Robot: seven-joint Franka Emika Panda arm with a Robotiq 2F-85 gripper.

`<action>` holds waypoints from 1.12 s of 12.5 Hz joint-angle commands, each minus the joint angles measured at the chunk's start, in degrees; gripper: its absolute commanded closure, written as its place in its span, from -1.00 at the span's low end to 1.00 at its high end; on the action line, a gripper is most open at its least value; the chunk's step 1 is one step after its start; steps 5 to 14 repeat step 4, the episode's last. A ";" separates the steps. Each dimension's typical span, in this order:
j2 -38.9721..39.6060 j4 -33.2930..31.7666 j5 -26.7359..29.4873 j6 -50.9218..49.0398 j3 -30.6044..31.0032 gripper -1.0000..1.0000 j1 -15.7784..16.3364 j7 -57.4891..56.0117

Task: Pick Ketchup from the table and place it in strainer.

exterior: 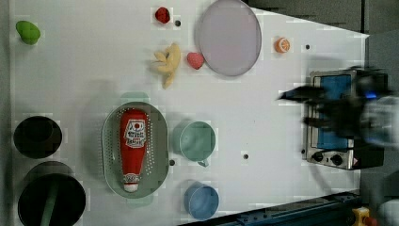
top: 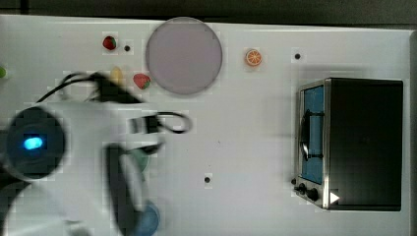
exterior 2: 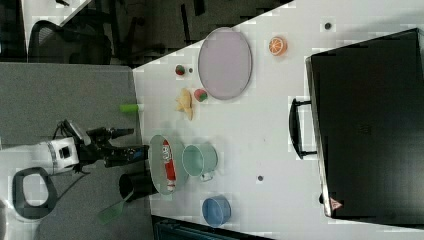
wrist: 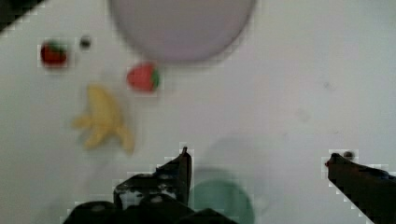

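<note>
The ketchup (exterior: 133,141), a red squeeze bottle with a white label and white end, lies lengthwise inside the strainer (exterior: 159,141), a pale green oval basket with a holed bottom. The right view shows the same: ketchup (exterior 2: 169,165) resting in the strainer (exterior 2: 156,162). My gripper (exterior 2: 126,142) hangs just off the strainer at the right view's left, apart from the bottle. In the wrist view the gripper (wrist: 259,161) is open with nothing between its dark fingers (wrist: 182,168). In the left view it appears blurred as the gripper (exterior: 299,108), in front of the oven.
A green cup (exterior: 195,140) and a blue cup (exterior: 201,201) stand beside the strainer. Two black pots (exterior: 37,136) sit at the left view's left. A lilac plate (top: 183,55), banana (exterior: 168,62), strawberries (exterior: 195,60), orange slice (exterior: 282,45) and toaster oven (top: 349,142) occupy the table.
</note>
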 commanded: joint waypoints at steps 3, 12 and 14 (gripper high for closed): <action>-2.31 6.78 3.06 -10.99 -12.83 -1.00 -4.16 1.97; -2.15 8.70 3.06 -12.81 -14.06 -1.00 -4.17 1.97; -2.15 8.70 3.06 -12.81 -14.06 -1.00 -4.17 1.97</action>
